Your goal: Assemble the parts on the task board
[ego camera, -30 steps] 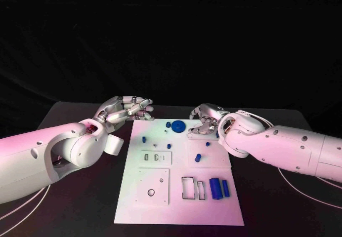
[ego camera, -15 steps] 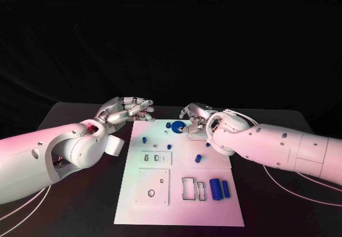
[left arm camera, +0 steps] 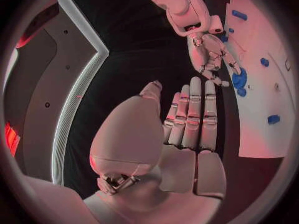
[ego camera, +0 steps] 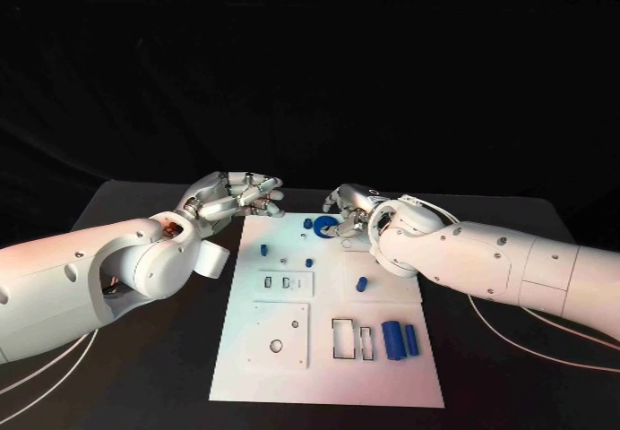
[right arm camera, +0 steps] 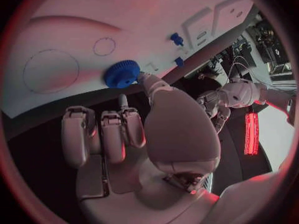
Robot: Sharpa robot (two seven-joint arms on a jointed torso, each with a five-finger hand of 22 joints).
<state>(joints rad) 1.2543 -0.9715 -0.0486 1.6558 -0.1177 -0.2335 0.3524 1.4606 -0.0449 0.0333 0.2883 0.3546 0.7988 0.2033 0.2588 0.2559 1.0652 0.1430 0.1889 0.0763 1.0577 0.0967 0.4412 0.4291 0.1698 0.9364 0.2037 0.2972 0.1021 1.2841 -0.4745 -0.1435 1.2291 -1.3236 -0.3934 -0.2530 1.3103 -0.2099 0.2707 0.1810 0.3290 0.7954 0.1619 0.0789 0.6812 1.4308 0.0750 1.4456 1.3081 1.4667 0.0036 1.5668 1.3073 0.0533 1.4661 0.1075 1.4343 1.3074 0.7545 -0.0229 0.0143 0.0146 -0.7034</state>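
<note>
The white task board [ego camera: 330, 358] lies in the middle of the black table. A blue gear [ego camera: 323, 227] lies flat near the board's far edge, and it is also in the right wrist view [right arm camera: 122, 73] and the left wrist view [left arm camera: 239, 78]. My right hand [ego camera: 348, 213] hovers at the gear. Its thumb tip [right arm camera: 144, 77] touches the gear's rim, its other fingers are bent and stay off the gear. My left hand [ego camera: 240, 197] holds nothing beyond the board's far left corner, with its fingers [left arm camera: 193, 114] side by side.
Small blue pegs [ego camera: 262, 249] [ego camera: 309, 262] [ego camera: 362, 286] stand on the board's far half. Two blue cylinders [ego camera: 391, 341] [ego camera: 409, 339] lie at its near right, beside rectangular slots [ego camera: 342, 340]. A raised square plate [ego camera: 278, 333] sits at the near left.
My right hand has moved left along the board's far edge and now reaches the blue gear. The gear has not shifted. The left hand has stayed put.
</note>
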